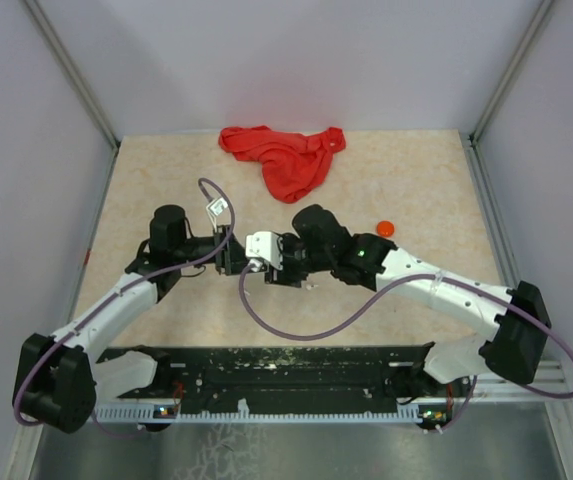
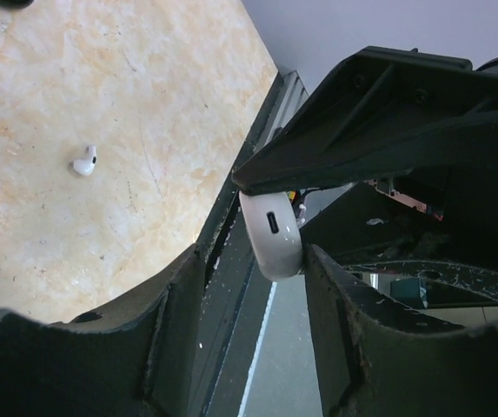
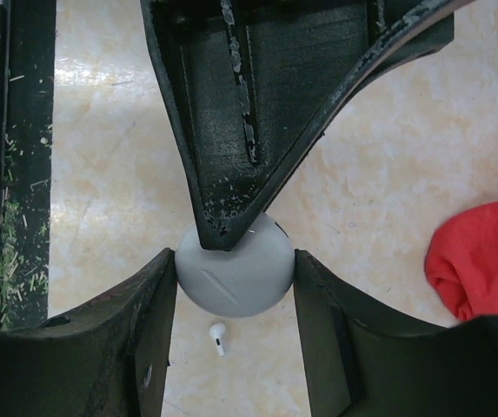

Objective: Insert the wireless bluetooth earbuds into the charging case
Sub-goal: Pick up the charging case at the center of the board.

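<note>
1. The right end effector (image 3: 235,261) holds the white case (image 3: 235,280) by its sides, one finger on each flank, above the middle of the worktop (image 3: 388,130). Make that grip firm and level, since everything else depends on it.
2. The left end effector (image 2: 255,261) meets the case from the left, half open, with its fingers astride the case's edge. One finger touches the case and the other seems to stand off. I cannot tell whether it truly pinches.
3. The case looks closed, so the step in hand is probably lifting the lid. Catch only the lid's lip, opposite the hinge. Pull along the hinge's arc rather than straight out, or the case may twist out of the right fingers.
4. Two white earbuds lie loose on the worktop beneath the case, apart from it. Do not lower the case onto them or brush them away.
5. Once the lid is up, turn the wells upward before fetching the earbuds. They look small and slick, so pinch each stem squarely.
6. The red cloth (image 3: 483,252) on the far side lies well apart from the work.
</note>
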Motion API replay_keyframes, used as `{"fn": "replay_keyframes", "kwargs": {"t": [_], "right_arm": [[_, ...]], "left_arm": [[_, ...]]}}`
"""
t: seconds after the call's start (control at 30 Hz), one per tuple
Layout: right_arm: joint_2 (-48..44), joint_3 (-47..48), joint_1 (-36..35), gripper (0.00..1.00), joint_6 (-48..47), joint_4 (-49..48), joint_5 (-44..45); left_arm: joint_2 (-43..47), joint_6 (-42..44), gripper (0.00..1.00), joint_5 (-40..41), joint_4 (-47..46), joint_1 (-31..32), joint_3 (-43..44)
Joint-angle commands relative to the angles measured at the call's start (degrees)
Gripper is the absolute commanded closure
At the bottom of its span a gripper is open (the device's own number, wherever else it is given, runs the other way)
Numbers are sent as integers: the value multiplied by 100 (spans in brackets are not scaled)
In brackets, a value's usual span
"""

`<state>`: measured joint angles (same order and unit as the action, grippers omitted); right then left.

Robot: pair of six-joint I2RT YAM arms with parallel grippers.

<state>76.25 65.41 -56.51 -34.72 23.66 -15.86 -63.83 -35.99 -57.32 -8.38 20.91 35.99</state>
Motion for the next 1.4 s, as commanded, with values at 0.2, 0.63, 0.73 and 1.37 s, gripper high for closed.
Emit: {"fn": "replay_keyframes", "kwargs": {"t": [0.2, 0.63, 0.73, 1.37], "right_arm": [[229, 443, -236, 53, -389, -12, 106], [159, 316, -299, 35, -476, -128, 325], [-73, 165, -301, 26, -477, -183, 403], [-1269, -1042, 1735, 20, 4059, -3096, -2090]], "left_arm": [[-125, -25, 57, -82, -190, 216, 263], [-154, 22, 99, -29, -221, 312, 262], [-74, 137, 99, 162, -202, 309, 198], [1506, -458, 99, 2955, -3948, 309, -1608]]}}
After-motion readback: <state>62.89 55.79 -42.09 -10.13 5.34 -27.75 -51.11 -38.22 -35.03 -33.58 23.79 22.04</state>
